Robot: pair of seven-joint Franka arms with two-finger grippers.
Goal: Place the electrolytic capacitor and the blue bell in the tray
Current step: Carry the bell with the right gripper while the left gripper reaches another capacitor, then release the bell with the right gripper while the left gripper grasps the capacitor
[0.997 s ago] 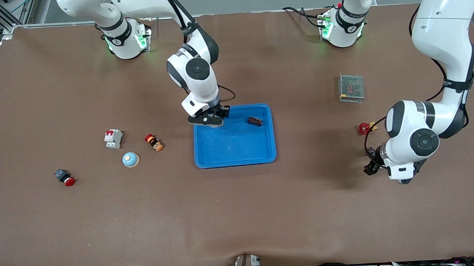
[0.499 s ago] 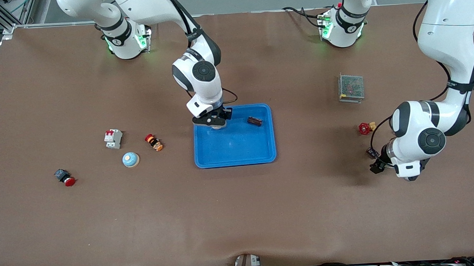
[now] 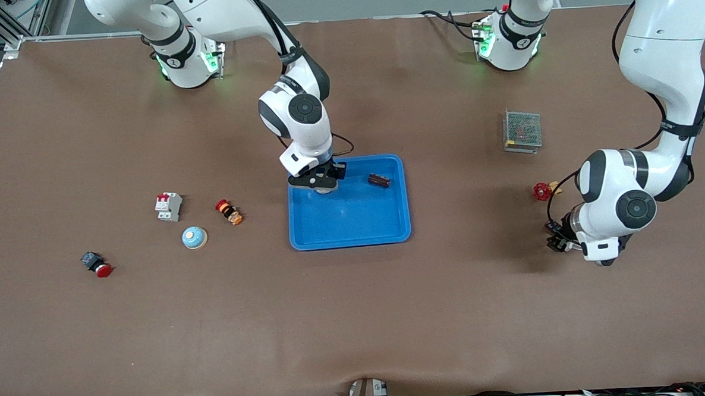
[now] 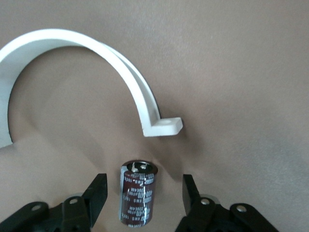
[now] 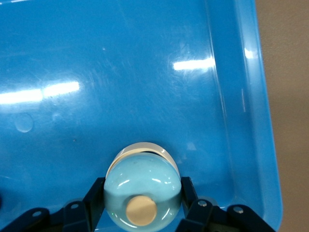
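Toward the right arm's end of the table, well apart from the work: a red-capped black push button (image 3: 96,265), a white circuit breaker with red toggles (image 3: 168,206), a spare pale-blue domed bell (image 3: 194,237) and a small orange-and-red part (image 3: 229,212), none of them touched.

Next along, over the corner of the shallow bright-blue plastic tray (image 3: 353,225) nearest the right arm's base: the right gripper (image 3: 322,186), clamped on a pale-blue domed bell with a cream knob (image 5: 141,191), low above the tray floor. Judged ready for release; nothing needed but parting the fingers and lifting away. Inside the tray toward the left arm's end, a small dark-brown block (image 3: 379,180).

Farther toward the left arm's end: a small grey metal mesh box (image 3: 522,131) and a little red valve handle (image 3: 541,191), both on the mat.

Last, and the crux: the left gripper (image 3: 558,241), low over the mat with fingers spread, straddling a black cylindrical electrolytic capacitor (image 4: 137,193). Appears to lie on its side, long axis crossing the closing line squarely, one finger just beside each flank. Close by, a white curved plastic clamp (image 4: 145,104), apart from the capacitor. Probably only a squeeze needed, then a carry back to the tray
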